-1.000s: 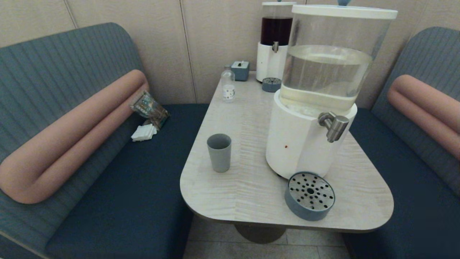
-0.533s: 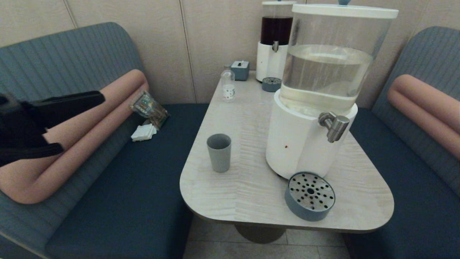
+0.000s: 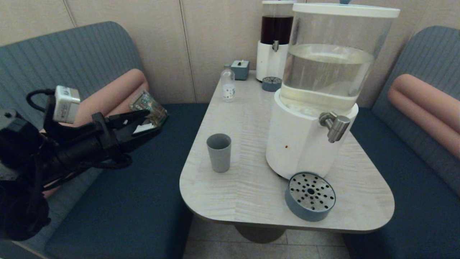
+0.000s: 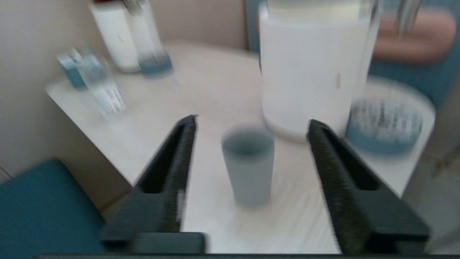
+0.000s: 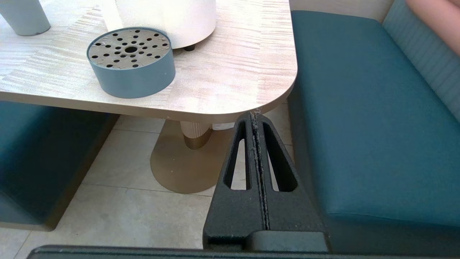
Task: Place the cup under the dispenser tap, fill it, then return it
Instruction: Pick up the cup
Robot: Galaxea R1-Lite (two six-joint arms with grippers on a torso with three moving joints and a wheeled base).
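Observation:
The grey-blue cup (image 3: 219, 152) stands upright on the pale table (image 3: 251, 194), left of the big white-based dispenser (image 3: 305, 140). Its brushed-metal tap (image 3: 335, 126) juts out over the table, above and behind the perforated drip tray (image 3: 310, 195). My left gripper (image 3: 149, 123) hovers open over the left bench seat, pointing at the cup and well short of it. In the left wrist view the cup (image 4: 248, 165) sits ahead between the spread fingers (image 4: 181, 151). My right gripper (image 5: 255, 118) is shut and empty, low beside the table's near right corner, out of the head view.
A small clear bottle (image 3: 228, 86), a little blue box (image 3: 240, 69) and the dark-liquid dispenser (image 3: 274, 39) with its small tray stand at the table's far end. A packet (image 3: 149, 107) and napkins lie on the left bench. Benches flank the table.
My left arm has come in from the left edge of the head view and swung toward the table, its open gripper now aimed at the cup. Cup, dispenser and tray have not moved.

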